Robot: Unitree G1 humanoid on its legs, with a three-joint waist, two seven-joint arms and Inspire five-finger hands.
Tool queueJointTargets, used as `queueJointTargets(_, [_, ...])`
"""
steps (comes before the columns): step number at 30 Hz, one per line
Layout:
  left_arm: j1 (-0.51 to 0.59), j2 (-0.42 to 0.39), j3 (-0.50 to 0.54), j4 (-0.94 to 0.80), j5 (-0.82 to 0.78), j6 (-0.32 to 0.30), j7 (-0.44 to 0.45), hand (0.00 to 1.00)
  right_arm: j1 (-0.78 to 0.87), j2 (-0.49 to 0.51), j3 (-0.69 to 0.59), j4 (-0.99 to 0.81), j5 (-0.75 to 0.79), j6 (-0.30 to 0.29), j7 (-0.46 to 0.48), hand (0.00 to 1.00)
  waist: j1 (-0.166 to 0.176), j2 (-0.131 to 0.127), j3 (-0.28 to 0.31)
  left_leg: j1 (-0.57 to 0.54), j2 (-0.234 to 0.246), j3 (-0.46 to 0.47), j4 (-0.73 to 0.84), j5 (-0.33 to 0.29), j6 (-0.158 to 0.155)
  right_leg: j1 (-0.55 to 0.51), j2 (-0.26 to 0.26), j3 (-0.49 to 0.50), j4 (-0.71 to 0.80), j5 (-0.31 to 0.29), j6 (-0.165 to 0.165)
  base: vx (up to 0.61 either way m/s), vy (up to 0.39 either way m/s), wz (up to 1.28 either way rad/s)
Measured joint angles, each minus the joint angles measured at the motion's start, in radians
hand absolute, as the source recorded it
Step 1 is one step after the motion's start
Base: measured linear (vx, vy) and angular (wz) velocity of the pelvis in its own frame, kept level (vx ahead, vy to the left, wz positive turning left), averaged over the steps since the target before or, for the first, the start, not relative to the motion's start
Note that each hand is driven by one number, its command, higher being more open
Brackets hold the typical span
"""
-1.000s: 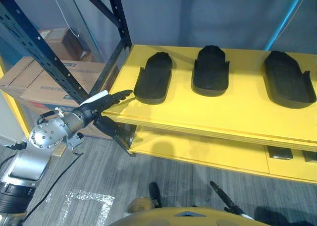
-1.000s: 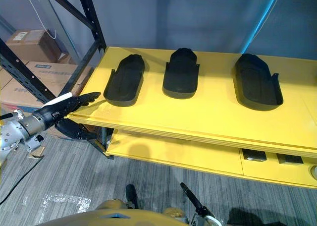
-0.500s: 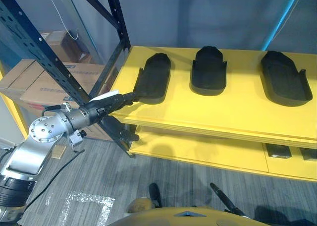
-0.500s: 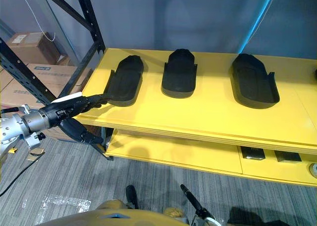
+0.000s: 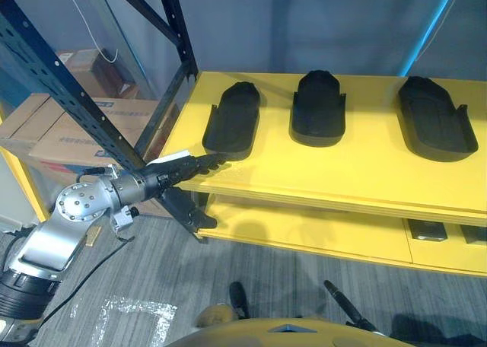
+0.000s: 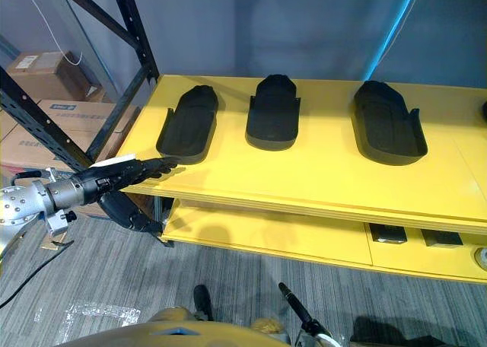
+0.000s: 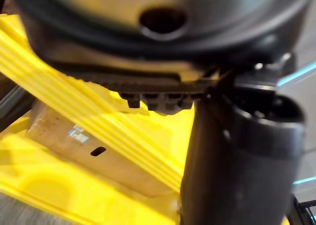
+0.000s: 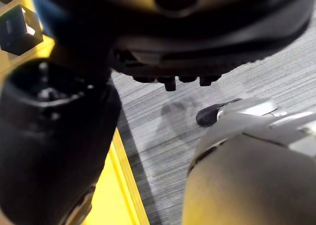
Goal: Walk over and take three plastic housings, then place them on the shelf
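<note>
Left hand [image 5: 179,170] is flat, fingers straight and spread open, holding nothing. Tips sit at the near end of the left housing [image 5: 232,120] — can't tell if they touch. My read on the flat, low pose: it clears the front edge of the top shelf [image 5: 342,176] and gets at the housing's end.

All three housings lie on that yellow shelf in a row, well apart: middle housing [image 5: 318,109], right housing [image 5: 432,120]. Bare board between them leaves room to come in from the front.

Tight side is my left — the rack frame [image 5: 68,84] runs just beside my arm, cardboard boxes [image 5: 61,138] behind it.

Right hand [image 8: 197,35] hangs over the floor by the lower shelf [image 5: 304,229]; it's open and empty.
</note>
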Motion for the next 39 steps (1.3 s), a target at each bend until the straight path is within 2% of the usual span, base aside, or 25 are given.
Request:
queueJointTargets(7, [-0.05,0.0,-0.016,0.058,-0.001,0.001,0.052,1.0,0.006,0.0,0.003,-0.008,-0.001,0.0,0.0,1.0,-0.007,0.003,-0.002,0.001,0.002,0.009,0.0,0.001,0.001,-0.005,0.0,0.01,0.007,0.001,0.002,0.0,0.0,-0.03])
queueJointTargets(13, [-0.13,-0.001,-0.027,0.127,-0.012,-0.001,0.148,1.0,0.027,0.001,0.023,-0.029,-0.027,0.0,0.001,1.0,-0.026,0.002,-0.002,0.008,0.005,0.02,0.0,0.001,0.001,-0.007,0.001,0.023,0.014,0.002,0.003,0.01,0.016,-0.06])
queueJointTargets(18, [-0.17,-0.009,-0.028,0.152,-0.014,-0.002,0.192,1.0,0.055,0.001,0.059,-0.043,-0.028,-0.001,-0.001,1.0,-0.035,0.0,-0.003,0.009,0.007,0.024,0.0,0.001,0.001,-0.008,0.001,0.026,0.015,0.003,0.004,0.0,0.005,-0.01])
queueJointTargets(21, [-0.171,-0.028,-0.028,0.19,-0.014,-0.004,0.194,1.0,0.066,0.004,0.092,-0.06,-0.028,0.0,-0.002,1.0,-0.047,-0.001,-0.004,0.01,0.009,0.028,0.0,0.0,0.0,-0.01,0.003,0.028,0.015,0.003,0.005,0.0,0.004,-0.02])
queueJointTargets(25, [-0.171,-0.063,-0.028,0.225,-0.013,-0.005,0.193,1.0,0.07,0.01,0.102,-0.083,-0.029,0.003,-0.002,1.0,-0.048,-0.004,-0.006,0.009,0.015,0.046,0.0,-0.002,-0.003,-0.019,0.007,0.046,0.015,0.009,0.005,0.02,0.013,-0.11])
queueJointTargets(29, [-0.171,-0.065,-0.028,0.226,-0.024,-0.008,0.197,1.0,0.072,0.011,0.112,-0.097,-0.029,0.004,-0.002,1.0,-0.051,-0.005,-0.006,0.01,0.016,0.05,0.0,-0.002,-0.002,-0.019,0.007,0.049,0.015,0.01,0.006,0.02,0.015,-0.05])
queueJointTargets(39, [-0.171,-0.141,-0.028,0.203,-0.363,-0.01,0.119,1.0,0.073,0.011,0.117,-0.102,-0.066,0.004,-0.002,1.0,-0.051,-0.007,-0.008,0.012,0.015,0.049,0.0,-0.001,-0.002,-0.019,0.006,0.048,0.015,0.01,0.006,0.0,0.0,0.0])
